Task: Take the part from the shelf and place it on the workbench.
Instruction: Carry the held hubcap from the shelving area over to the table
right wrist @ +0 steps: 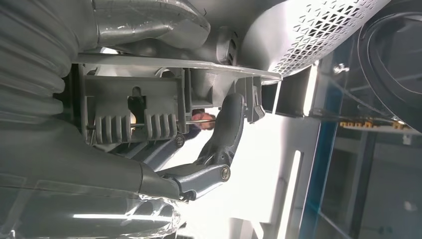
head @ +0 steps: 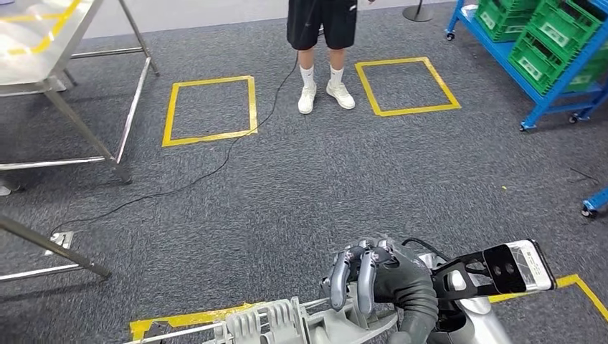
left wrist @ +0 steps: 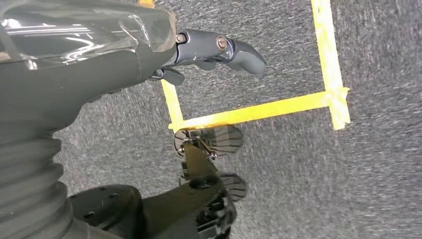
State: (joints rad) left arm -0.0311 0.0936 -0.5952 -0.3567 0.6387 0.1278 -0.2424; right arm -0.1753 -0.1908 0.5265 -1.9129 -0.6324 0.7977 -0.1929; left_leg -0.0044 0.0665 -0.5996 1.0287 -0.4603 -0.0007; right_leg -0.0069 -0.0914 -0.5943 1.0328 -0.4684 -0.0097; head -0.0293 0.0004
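My right hand (head: 373, 276) grips a light grey ribbed plastic part (head: 265, 322) low in the head view, its fingers curled over the part's top edge. Close up in the right wrist view, the same part (right wrist: 144, 107) sits against the palm with dark fingers (right wrist: 226, 132) wrapped across it. The metal workbench (head: 36, 43) stands at the far left. The blue shelf (head: 545, 93) stands at the far right. My left hand (left wrist: 219, 50) hangs over the carpet with nothing in it, fingers loosely extended.
A person (head: 323, 43) in dark shorts and white shoes stands ahead between two yellow taped squares (head: 209, 109). A black cable (head: 215, 168) trails across the grey carpet. Green crates (head: 545, 36) fill the shelf. A second metal frame leg (head: 50, 251) juts in at lower left.
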